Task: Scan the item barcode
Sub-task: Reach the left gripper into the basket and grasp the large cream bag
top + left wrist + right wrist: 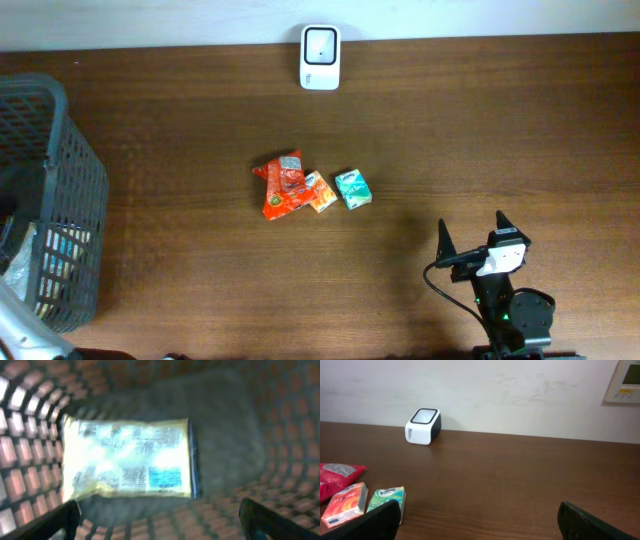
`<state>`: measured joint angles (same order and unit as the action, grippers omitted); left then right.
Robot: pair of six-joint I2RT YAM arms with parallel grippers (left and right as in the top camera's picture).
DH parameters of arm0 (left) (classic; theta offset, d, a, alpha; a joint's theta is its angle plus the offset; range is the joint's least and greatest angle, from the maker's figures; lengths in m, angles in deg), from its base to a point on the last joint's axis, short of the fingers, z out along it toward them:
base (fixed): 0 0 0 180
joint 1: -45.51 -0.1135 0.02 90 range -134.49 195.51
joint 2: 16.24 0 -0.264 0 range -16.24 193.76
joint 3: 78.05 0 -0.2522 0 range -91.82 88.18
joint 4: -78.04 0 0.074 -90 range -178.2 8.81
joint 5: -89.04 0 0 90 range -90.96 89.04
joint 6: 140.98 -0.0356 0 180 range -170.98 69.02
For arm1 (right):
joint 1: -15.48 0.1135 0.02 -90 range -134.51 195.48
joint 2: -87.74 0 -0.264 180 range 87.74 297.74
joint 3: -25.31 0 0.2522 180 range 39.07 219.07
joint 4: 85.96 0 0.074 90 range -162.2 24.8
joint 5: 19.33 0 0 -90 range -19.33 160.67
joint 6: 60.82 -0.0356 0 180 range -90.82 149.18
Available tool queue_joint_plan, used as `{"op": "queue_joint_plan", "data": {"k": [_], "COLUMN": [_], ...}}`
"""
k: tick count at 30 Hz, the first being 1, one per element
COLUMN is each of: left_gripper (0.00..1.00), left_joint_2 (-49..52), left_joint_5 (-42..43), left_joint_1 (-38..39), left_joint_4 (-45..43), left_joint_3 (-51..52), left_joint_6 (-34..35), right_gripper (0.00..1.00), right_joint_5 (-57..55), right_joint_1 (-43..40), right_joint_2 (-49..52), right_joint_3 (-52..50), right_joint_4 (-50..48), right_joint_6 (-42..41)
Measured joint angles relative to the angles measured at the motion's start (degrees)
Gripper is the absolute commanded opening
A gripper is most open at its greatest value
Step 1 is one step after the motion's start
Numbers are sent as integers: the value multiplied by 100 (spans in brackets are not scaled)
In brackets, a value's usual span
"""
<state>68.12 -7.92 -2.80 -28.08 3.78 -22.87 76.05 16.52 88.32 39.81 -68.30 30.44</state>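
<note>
At the left edge of the table (450,120), the left gripper (157,515) is hanging inside the grey basket (85,210), its fingers standing wide apart and gripping nothing. A pale packet (127,457), blurred in the wrist view, is lying flat on the basket floor just beyond them, apart from both fingers. Toward the middle, three items are waiting close together: a red packet (282,187), an orange pack (320,192) touching its right side, and a green pack (352,188) just beside that. Whether their barcodes are facing up cannot be told. Beyond them, at the far edge by the wall, the white scanner (320,57) is sitting with its window upward. On the near right, the right gripper (470,220) is hovering well apart from everything, fully spread and empty. Judging by this layout, one item is lying in the basket still to be picked and the left gripper is moving to pick it. The next move is calling for the left arm to reach the packet in the basket, close on it, and present its barcode to the scanner.
</note>
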Motion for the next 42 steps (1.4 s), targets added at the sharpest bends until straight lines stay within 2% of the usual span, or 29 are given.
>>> {"op": "queue_joint_plan", "data": {"k": [2,5,13,18,22,27,30,34,37,42], "left_gripper": [100,100,100,100,100,100,95,97,95,94], "left_joint_2": [72,455,1495,2238,2406,2498,2562,2579,2581,2752], "left_joint_5": [46,79,232,229,243,273,319,345,402,1185], "left_joint_1": [-85,-90,-90,-90,-90,-90,-90,-76,-4,236], "left_joint_4": [-717,-1051,-1040,-1102,-1290,-1996,-2424,-2400,-2319,-2238], "left_joint_3": [553,857,898,905,841,817,817,811,778,361], "left_joint_6": [-363,-743,-1386,-2234,-3001,-3237,-3241,-3311,-3757,-4728], "right_gripper": [99,99,99,99,99,99,99,99,99,99], "right_joint_5": [0,0,0,2,2,0,0,0,0,2], "right_joint_1": [0,0,0,0,0,0,0,0,0,0], "right_joint_2": [0,0,0,0,0,0,0,0,0,0], "right_joint_3": [0,0,0,0,0,0,0,0,0,0], "right_joint_4": [-2,-2,0,-2,0,-2,-2,-2,-2,-2], "right_joint_6": [0,0,-2,0,0,-4,0,-4,0,-2]}}
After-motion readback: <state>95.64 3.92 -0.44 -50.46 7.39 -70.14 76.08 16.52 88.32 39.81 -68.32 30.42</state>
